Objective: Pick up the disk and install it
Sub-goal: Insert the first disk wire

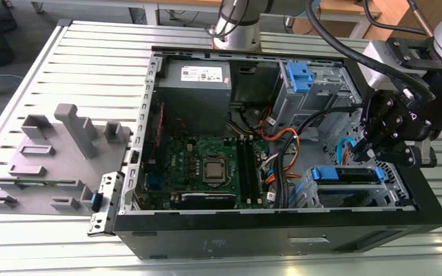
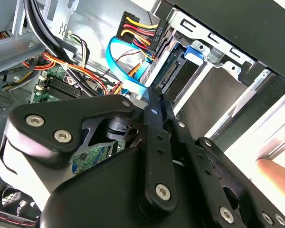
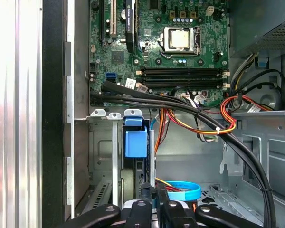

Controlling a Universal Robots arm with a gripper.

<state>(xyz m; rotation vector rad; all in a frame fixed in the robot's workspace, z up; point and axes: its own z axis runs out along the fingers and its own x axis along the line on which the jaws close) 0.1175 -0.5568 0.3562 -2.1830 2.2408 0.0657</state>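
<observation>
One black pincer (image 1: 363, 153) on the grey arm hangs inside an open black computer tower case (image 1: 282, 244), which lies on its side on a slatted aluminium tabletop (image 1: 90, 46). The pincer sits toward the exterior view's right, over the near drive cage. In both wrist views its two slim black fingers (image 2: 157, 123) look pressed together, tips touching or very nearly so; I cannot tell whether anything thin is caught between them.

The flat silver-metal disk (image 1: 353, 172) in its blue plastic bracket (image 1: 333, 172) rests in the near drive cage at the case's near right corner in the exterior view, just below the fingertips. In the second wrist view the disk's connector edge (image 2: 170, 71) shows in the metal cage, with the bracket's blue tab (image 2: 195, 50) at its far end and the fingertips just beside the connector edge. In the first wrist view the blue bracket (image 3: 135, 141) stands between the cage's grey rails, and the pincer (image 3: 154, 198) is close to the dark end of the disk (image 3: 138, 172). Whether the fingers touch the disk is unclear.

A flat light-blue data cable (image 2: 123, 64) loops near the fingertips. A bundle of thick black cables (image 3: 180, 107) crosses the green motherboard (image 1: 205, 167). A large grey box with a white sticker (image 1: 196, 77) fills the far corner. A second blue bracket (image 1: 299, 75) sits in the far drive cage. On the exterior view's left, right beside the case, lies a grey fixture plate with upright blocks (image 1: 52, 155).
</observation>
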